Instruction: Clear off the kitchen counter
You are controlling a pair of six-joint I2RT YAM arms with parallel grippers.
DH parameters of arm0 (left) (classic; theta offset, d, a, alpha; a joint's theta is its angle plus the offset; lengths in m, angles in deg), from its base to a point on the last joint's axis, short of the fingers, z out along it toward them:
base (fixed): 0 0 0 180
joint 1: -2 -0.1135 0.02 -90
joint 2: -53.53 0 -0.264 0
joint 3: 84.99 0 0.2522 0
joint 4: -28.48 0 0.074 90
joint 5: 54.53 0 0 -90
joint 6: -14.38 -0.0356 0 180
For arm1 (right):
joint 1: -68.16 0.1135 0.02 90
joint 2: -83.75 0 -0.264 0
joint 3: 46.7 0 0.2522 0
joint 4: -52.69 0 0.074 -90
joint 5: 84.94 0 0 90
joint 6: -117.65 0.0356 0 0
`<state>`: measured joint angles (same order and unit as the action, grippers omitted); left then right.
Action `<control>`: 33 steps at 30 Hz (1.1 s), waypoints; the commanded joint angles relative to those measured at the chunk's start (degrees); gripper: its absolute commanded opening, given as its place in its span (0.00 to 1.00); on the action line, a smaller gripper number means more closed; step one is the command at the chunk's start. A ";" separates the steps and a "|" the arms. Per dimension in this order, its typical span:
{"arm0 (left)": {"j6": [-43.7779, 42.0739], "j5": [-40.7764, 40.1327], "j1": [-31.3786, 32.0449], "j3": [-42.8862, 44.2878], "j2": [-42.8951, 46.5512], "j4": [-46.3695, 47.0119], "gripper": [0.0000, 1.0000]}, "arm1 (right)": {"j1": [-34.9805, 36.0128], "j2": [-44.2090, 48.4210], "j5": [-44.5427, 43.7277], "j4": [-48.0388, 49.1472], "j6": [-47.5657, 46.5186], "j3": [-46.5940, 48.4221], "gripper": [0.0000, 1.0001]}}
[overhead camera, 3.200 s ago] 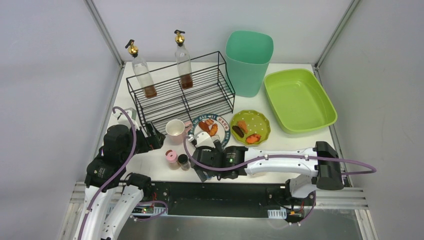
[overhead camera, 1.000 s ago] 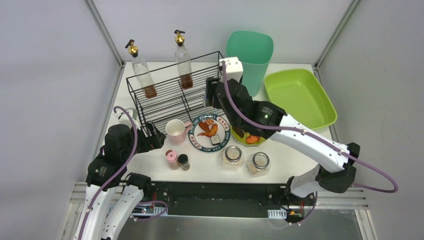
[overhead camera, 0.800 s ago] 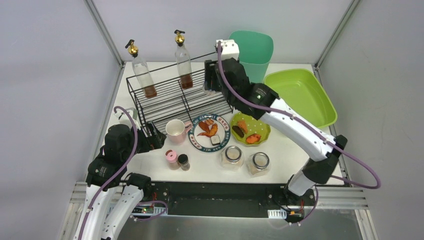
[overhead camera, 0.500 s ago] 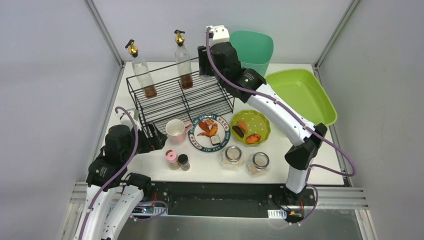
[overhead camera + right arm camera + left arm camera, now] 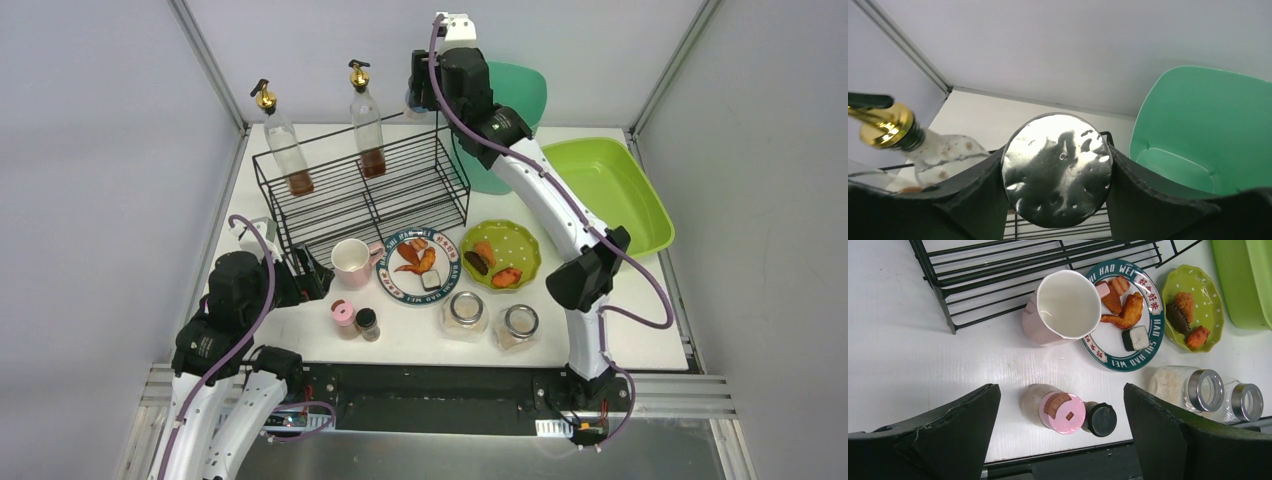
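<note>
- Right gripper [image 5: 420, 88] grasping a metal-lidded jar [image 5: 1057, 170]; green bin [image 5: 1198, 130] just right of the jaws.
- Left gripper [image 5: 1060, 395] spread wide, holding nothing; kitchen counter [image 5: 923, 365] beneath, pink-capped shaker [image 5: 1063, 412] between the jaws.
- Beyond them: pink mug [image 5: 1032, 325], plate [image 5: 1154, 332] bearing food pieces.

left arm [image 5: 235, 290]: folded close above its base at the near left, wrist angled forward and to the right. left gripper [image 5: 1060, 390]: jaws spread wide, nothing between them, both fingers [image 5: 948, 435] aimed forward and down. right arm [image 5: 540, 195]: stretched far forward and up from its base, elbow bent at the right, forearm running toward the far centre. right gripper [image 5: 420, 92]: raised high at the far end, jaws partly closed on a metal-lidded jar [image 5: 1057, 170], one finger pressed against each side of its lid.
</note>
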<state>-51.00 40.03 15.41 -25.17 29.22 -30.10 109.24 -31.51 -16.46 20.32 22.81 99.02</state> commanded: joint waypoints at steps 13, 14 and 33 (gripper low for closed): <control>-0.60 1.42 -0.58 -0.18 0.54 1.90 0.99 | -3.18 -2.51 6.63 1.66 4.65 3.08 0.00; -0.62 1.45 -0.58 -0.23 0.59 1.91 0.99 | -3.19 -1.98 6.85 1.65 4.66 2.04 0.00; -0.54 1.74 -0.58 -0.27 0.22 2.10 0.99 | -3.14 -7.44 8.03 -8.83 4.40 10.64 0.00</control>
<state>-51.00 41.04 15.41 -25.23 29.31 -30.10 106.11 -37.13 -9.49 12.49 26.94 102.98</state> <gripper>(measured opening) 0.990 0.623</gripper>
